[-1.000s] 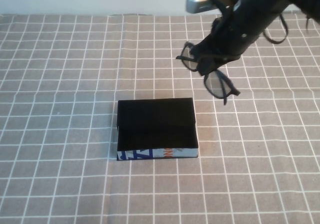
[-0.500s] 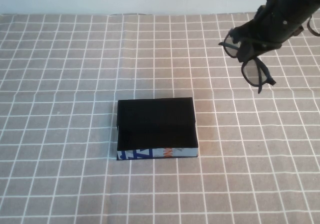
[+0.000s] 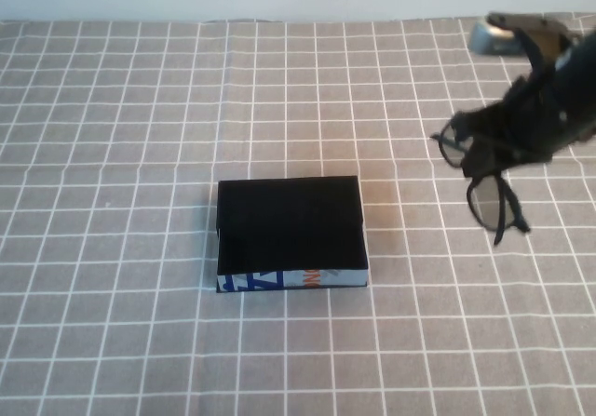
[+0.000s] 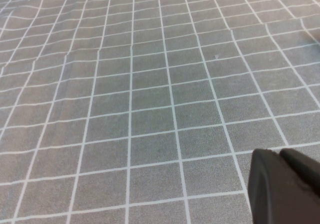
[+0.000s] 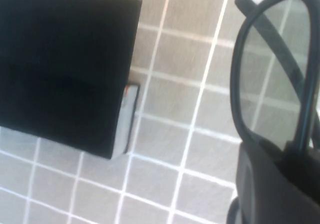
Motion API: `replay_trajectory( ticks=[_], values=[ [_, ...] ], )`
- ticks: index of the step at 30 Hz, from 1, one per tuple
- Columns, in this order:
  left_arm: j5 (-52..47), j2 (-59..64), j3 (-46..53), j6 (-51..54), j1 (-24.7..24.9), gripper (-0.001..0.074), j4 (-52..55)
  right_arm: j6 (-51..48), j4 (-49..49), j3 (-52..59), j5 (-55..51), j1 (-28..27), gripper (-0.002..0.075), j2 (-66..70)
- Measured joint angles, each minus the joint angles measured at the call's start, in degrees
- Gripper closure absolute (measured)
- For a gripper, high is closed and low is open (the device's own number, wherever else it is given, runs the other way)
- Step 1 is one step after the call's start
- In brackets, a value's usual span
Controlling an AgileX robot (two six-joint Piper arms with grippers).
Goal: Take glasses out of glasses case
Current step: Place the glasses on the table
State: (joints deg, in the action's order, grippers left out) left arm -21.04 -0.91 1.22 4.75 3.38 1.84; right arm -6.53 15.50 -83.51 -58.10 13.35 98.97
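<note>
One glasses case point(image 3: 290, 233), glasses point(image 3: 486, 179) outside.

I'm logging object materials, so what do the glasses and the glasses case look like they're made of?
Glasses, held off the table by the right end effector at the table's right: likely black plastic, thick smooth frame, see-through lenses. Glasses case: probably matte black cardboard, sharp edges, printed white front. Left end effector hovers over bare tablecloth.
</note>
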Motion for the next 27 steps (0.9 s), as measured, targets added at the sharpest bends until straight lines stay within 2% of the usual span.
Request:
replay_trajectory(
  ticks=[5, 10, 27],
  values=[
    [0.0, 0.0, 0.0, 0.0, 0.0, 0.0739, 0.0, 0.8, 5.4, 11.5, 7.6, 0.0, 0.0669, -2.9],
    [0.0, 0.0, 0.0, 0.0, 0.0, 0.0740, 0.0, 1.0, 9.1, 17.5, 14.2, 0.0, 0.0670, -2.9],
    [0.0, 0.0, 0.0, 0.0, 0.0, 0.0739, 0.0, 1.2, 13.0, 18.2, 17.9, 0.0, 0.0670, 5.1]
  ],
)
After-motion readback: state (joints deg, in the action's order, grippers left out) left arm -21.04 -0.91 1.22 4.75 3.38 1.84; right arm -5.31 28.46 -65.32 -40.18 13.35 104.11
